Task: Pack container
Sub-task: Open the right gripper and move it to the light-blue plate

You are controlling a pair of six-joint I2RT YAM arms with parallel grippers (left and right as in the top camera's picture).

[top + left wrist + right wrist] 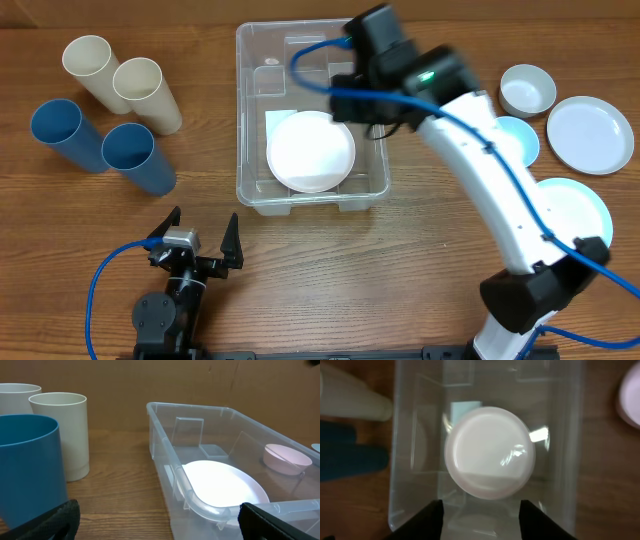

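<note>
Large clear plastic rectangular bin sits centre of the wooden table, 1 round white plate flat inside. Right gripper hovers over it, fingers wide, empty. Left gripper also spread, holding nothing.

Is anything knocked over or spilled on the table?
Nothing stands out. The white plate lies flat inside the container. The left wrist view shows the nearer cream cup and the blue cup standing upright. No spill or damage shows.

A plate lies in the container (cups left, dishes right).
</note>
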